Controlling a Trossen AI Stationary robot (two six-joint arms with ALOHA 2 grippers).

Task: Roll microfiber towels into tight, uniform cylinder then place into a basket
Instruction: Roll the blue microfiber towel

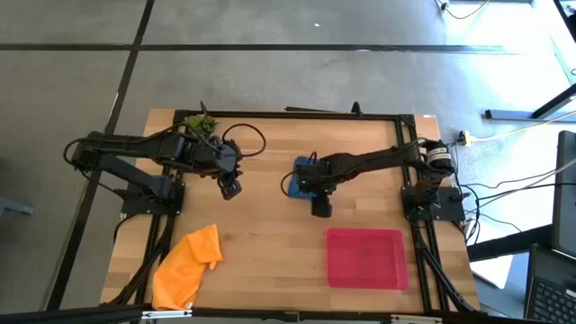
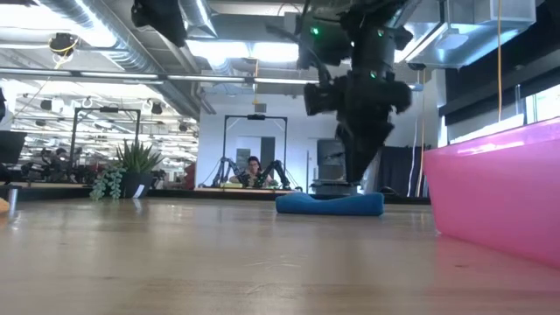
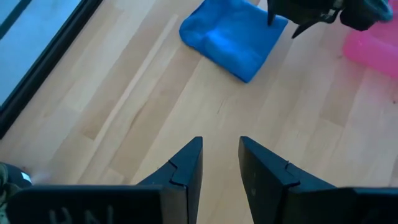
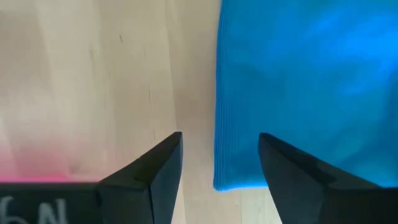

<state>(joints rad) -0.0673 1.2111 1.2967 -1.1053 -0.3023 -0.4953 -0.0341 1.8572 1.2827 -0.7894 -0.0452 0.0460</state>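
Note:
The blue towel (image 1: 297, 180) lies folded flat on the table's middle; it also shows in the low view (image 2: 330, 204) and the left wrist view (image 3: 233, 37). My right gripper (image 1: 319, 209) is open and points down over the towel's near edge (image 4: 219, 124); one finger stands over the cloth, the other over bare wood. My left gripper (image 1: 232, 191) is open and empty over the table, to the left of the blue towel. The orange towel (image 1: 187, 265) lies crumpled at the near left corner. The red tray (image 1: 364, 258) lies flat at the near right. My right gripper (image 4: 221, 140) points down with its fingers astride the blue towel's near edge. In the low view its fingertips (image 2: 352, 182) stand just over the cloth's top. I cannot tell whether they touch it.
A small green plant (image 1: 200, 121) stands at the far left edge. The tray's wall (image 2: 499, 192) rises close at the right in the low view. Bare wood lies between the orange towel and the tray. A person (image 2: 254, 166) sits far off in the room.

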